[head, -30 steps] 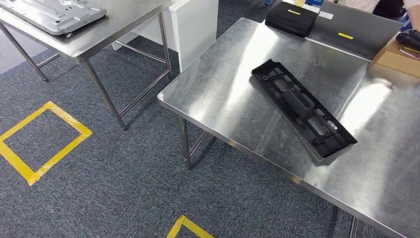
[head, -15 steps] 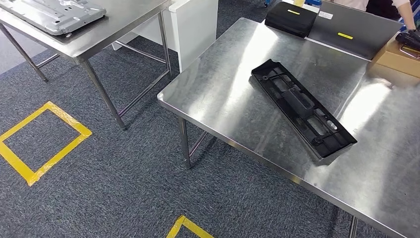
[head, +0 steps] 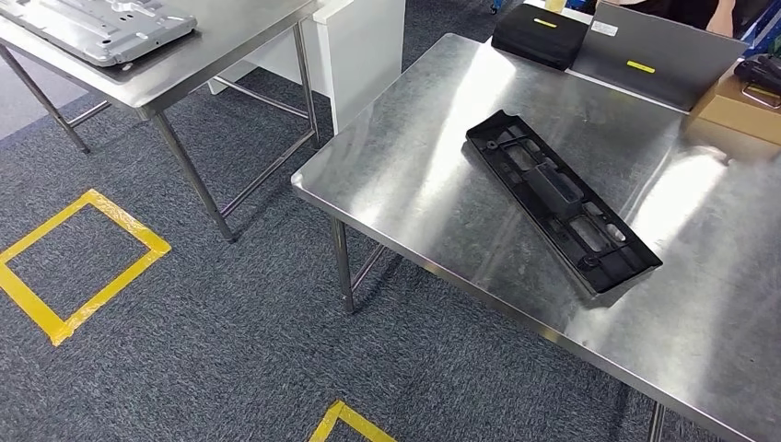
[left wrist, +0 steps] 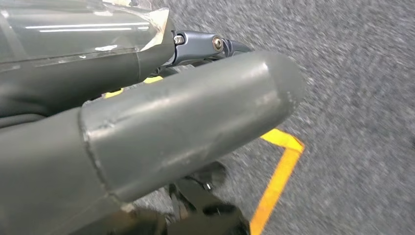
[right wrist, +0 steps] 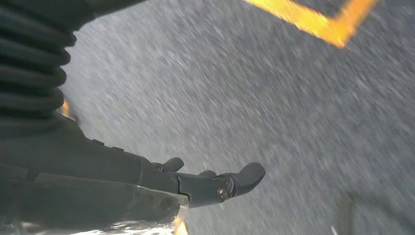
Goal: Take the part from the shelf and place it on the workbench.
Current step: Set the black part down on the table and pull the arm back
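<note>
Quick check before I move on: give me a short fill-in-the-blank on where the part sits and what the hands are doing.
1. The long black part lies flat on the steel ____.
2. The cardboard box sits at the workbench's far ____ corner.
3. The right hand hangs over grey carpet and holds ____.
4. The tape squares on the carpet are ____.

Missing words: workbench; right; nothing; yellow

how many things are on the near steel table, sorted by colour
black: 3 - long black part, black case, small black object on the box
grey: 1 - grey panel
brown: 1 - cardboard box
total: 5
</note>
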Controlling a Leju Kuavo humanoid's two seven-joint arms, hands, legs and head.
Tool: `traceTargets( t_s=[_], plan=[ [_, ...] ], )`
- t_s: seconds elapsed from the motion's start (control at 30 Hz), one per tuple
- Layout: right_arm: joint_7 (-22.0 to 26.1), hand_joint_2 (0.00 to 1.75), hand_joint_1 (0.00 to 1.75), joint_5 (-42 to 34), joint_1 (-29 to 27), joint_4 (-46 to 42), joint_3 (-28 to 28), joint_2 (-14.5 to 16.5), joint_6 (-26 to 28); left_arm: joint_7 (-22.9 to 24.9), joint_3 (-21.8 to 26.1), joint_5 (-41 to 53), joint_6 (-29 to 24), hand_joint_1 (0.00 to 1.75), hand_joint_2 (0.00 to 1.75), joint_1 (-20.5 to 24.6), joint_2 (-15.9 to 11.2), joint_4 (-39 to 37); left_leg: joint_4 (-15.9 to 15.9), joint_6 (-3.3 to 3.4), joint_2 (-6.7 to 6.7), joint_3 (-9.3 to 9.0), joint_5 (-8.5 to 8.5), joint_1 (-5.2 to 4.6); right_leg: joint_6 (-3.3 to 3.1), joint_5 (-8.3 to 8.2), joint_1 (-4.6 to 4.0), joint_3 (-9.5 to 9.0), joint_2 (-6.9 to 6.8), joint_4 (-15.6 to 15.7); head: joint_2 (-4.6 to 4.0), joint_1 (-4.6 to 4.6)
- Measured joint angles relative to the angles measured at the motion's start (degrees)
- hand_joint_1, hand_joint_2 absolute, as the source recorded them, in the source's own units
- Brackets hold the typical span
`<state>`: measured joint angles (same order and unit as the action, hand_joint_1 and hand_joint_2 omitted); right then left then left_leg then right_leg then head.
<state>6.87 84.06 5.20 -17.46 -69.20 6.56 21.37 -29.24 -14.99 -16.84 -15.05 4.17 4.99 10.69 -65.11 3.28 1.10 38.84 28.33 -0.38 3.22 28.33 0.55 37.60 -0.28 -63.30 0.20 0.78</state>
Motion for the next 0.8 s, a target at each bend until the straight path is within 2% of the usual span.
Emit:
traceTargets(
  t_s=[0.17,0.3,0.8],
  plan=[
    [-1.7,1.75,0.00,1.0,0.3,2.4,0.7,0.5,-1.8,0.4,-0.1,-0.2,-0.5,0.00,0.00,-0.2,-1.1,0.0,0.0,-0.04,0.00,0.00,0.02,0.00,-0.02,0.02,0.00,0.00,0.00,0.0,0.00,0.00],
    [-3.2,0.00,0.00,0.9,0.6,3.6,1.1,0.7,-3.4,-0.1,-0.1,-0.2,0.0,0.00,0.00,-0.2,-1.7,0.0,0.0,-0.04,0.00,0.00,0.03,-0.02,-0.03,0.02,0.00,-0.02,0.00,0.0,0.00,-0.01],
    [-5.5,0.00,0.00,0.6,0.8,4.9,1.1,1.2,-8.3,5.2,-2.9,2.4,2.6,0.00,0.00,-0.3,-2.3,-0.3,0.0,-0.04,0.00,0.00,0.04,-0.05,-0.01,-0.01,0.03,-0.07,0.00,0.0,0.00,-0.01]
  ],
)
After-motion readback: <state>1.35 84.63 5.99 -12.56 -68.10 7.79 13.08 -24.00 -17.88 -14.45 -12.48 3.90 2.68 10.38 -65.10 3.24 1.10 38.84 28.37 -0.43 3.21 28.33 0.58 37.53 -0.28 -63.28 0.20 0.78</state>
